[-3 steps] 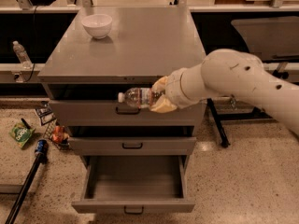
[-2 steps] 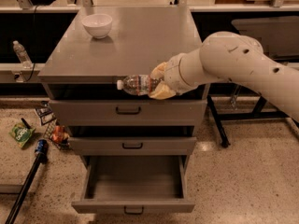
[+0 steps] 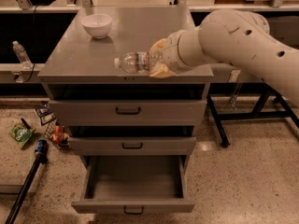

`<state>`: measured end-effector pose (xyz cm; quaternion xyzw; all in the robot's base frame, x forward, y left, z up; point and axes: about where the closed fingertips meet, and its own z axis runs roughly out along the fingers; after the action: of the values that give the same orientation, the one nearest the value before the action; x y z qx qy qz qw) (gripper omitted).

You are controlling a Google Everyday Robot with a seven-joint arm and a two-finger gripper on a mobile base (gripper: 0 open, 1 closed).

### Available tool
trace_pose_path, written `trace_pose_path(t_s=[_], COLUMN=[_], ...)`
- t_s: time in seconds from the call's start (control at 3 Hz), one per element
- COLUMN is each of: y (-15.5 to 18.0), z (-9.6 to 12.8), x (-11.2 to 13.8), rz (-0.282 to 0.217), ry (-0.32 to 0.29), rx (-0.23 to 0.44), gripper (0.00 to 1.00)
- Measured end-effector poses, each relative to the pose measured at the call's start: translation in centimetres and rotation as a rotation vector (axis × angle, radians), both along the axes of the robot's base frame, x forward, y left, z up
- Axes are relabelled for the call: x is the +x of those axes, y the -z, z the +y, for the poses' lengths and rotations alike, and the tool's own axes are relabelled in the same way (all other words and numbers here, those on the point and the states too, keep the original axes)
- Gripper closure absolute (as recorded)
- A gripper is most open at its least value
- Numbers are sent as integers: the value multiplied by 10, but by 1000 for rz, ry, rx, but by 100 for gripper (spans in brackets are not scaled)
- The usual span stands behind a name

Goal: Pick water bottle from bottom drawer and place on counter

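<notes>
**Camera view**

- Change: a second ago the water bottle (image 3: 134,62) was held in front of the dark gap under the cabinet top. It then rose to the level of the front edge. It now shows over the front part of the counter (image 3: 140,29), behind that edge. The arm (image 3: 233,36) has risen with it and reaches in from the picture's right.
- Gripper (image 3: 157,59): over the counter's front right part. Its yellowish fingers (image 3: 161,70) are clamped on the bottle's base end, one above and one below.
- Water bottle: lying level, white cap towards the picture's left, reddish label band just outside the fingers. The cap end projects free of the jaws. Whether the bottle touches the surface cannot be told.
- Counter: a thin overhanging front edge runs just below the bottle. A white bowl (image 3: 97,24) stands at the far left corner, well apart from the bottle. The surface between bowl and bottle is bare, as is the far right part.
- Bottom drawer (image 3: 133,205): pulled fully out, nothing visible inside.
- Middle drawer (image 3: 132,145) and top drawer (image 3: 128,111): pushed in.
- Floor, picture's left of the cabinet: green packet (image 3: 21,135), dark pole (image 3: 28,181).
- Low shelf at the far left: a second bottle (image 3: 19,53), upright.
</notes>
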<state>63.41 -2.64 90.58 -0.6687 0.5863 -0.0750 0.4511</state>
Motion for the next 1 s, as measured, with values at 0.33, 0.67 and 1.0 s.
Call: trace_pose_path(t_s=[0.33, 0.67, 1.0], y=[-16, -28, -34], z=[8, 24, 43], x=[23, 63, 94], rz=[-53, -91, -92], ry=[-12, -30, -55], rx=[-11, -10, 8], gripper=[100, 100, 100])
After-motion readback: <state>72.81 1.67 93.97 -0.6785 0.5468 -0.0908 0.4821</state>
